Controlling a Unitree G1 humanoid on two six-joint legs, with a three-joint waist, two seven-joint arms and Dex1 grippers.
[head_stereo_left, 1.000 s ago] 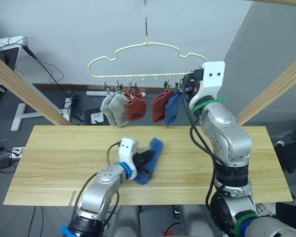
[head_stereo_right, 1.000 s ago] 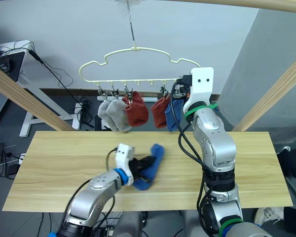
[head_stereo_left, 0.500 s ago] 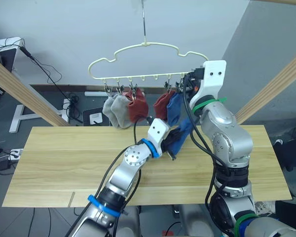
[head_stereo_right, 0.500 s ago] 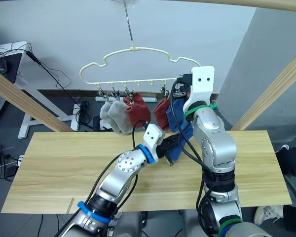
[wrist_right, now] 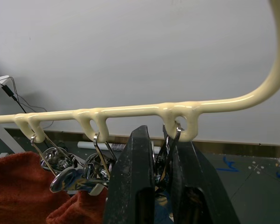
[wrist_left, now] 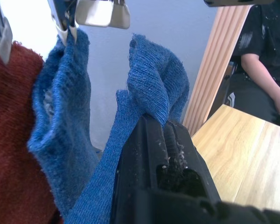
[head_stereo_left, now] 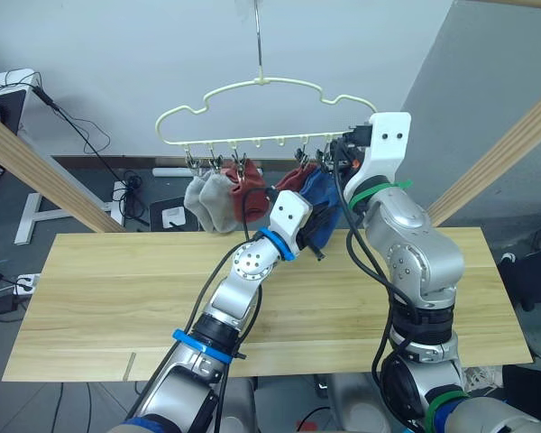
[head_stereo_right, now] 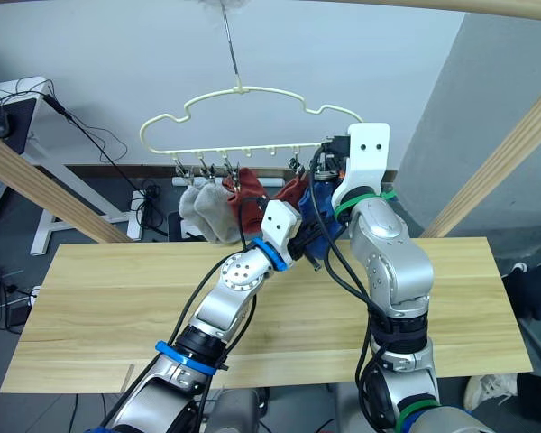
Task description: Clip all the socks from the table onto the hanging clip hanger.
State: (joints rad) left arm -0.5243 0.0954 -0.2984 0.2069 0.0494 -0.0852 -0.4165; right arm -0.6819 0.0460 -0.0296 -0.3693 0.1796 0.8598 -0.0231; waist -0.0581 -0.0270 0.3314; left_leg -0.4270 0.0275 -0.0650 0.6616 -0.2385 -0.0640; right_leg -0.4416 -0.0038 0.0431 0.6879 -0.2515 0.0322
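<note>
Jaws of left gripper [wrist_left: 163, 128] pinch the last blue sock [wrist_left: 154, 88], raised just beside the hung blue sock [wrist_left: 60, 116]. Right gripper [wrist_right: 161, 154] jaws squeeze the end clip [wrist_right: 165, 158] on the clip hanger [head_stereo_left: 252, 86], which already carries two grey, two red and one blue. Risk: the hanger swings or the clip slips, so the cuff misses and drops. Tabletop [head_stereo_left: 99, 289] is light wood planks; grey wall, angled wooden poles [head_stereo_left: 45, 167], cables, and a seated person [wrist_left: 266, 70] nearby.

A plain white wall [head_stereo_left: 117, 63] stands behind a dark grey floor [head_stereo_left: 90, 194]. Against that wall, black cables [head_stereo_left: 81, 126] trail down. Right of it a grey partition [head_stereo_left: 487, 99] rises. Pale wooden poles [head_stereo_left: 45, 171] slant across both sides.
</note>
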